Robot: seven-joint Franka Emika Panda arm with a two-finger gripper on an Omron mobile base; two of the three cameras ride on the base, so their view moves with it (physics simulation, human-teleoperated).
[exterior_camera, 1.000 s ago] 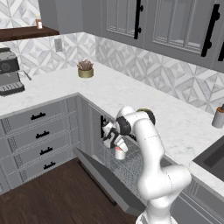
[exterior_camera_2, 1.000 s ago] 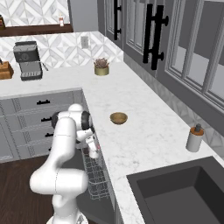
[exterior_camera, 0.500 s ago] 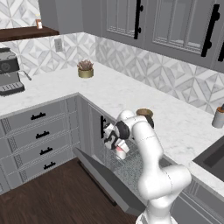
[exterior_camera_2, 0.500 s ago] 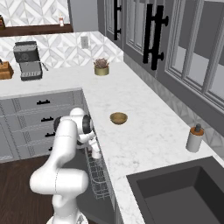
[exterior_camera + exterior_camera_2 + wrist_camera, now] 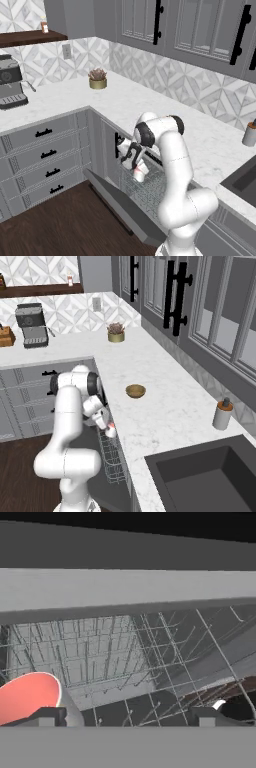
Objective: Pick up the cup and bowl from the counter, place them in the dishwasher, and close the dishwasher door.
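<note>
The dishwasher stands open under the counter [image 5: 210, 135], its door [image 5: 115, 200] dropped down and its wire rack [image 5: 152, 186] exposed. My gripper [image 5: 131, 154] reaches into the rack with its fingers spread wide, open. The white cup [image 5: 140, 173] with the salmon-red inside lies tilted just below the hand, over the rack. In the hand view the cup [image 5: 27, 698] sits at the far left, behind the left fingertip [image 5: 47, 716], and the space between the tips holds only rack wires [image 5: 125, 657]. The brown bowl [image 5: 135, 390] rests on the counter [image 5: 165, 411]. The right base view shows my gripper [image 5: 103, 419] above the cup [image 5: 111, 430].
A gold pot with a plant [image 5: 97, 79] stands at the counter's back corner. A coffee machine [image 5: 10, 82] is at the far left. A soap dispenser [image 5: 222, 415] stands beside the dark sink [image 5: 210, 481]. Grey drawers [image 5: 45, 160] flank the dishwasher on the left.
The fingers have spread wide apart and let go of the cup, which now lies loose at the rack. The arm has lifted slightly at the dishwasher.
</note>
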